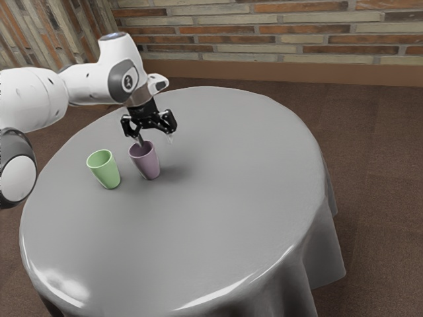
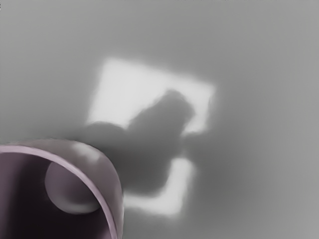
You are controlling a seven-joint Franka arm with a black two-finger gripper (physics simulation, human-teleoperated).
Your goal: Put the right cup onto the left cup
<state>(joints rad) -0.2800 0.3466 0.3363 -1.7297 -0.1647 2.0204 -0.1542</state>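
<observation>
The tapered, smooth purple cup (image 1: 149, 166) stands upright just below the hand (image 1: 154, 139), whose fingers are apart, one at the cup's mouth. The tapered light-green cup (image 1: 108, 173) stands beside it, nearer the round grey-clothed worktop's (image 1: 218, 218) edge at the exterior view's left. Pinching the purple wall probably comes next.

From beside the arm (image 1: 89, 86), standing well back, one camera looks down across the worktop (image 1: 231, 198) toward the brick wall (image 1: 317, 28) up top. The other, on the hand (image 1: 155, 139), peers down close; both catch the purple cup (image 1: 148, 165), lower left in the wrist view.
</observation>
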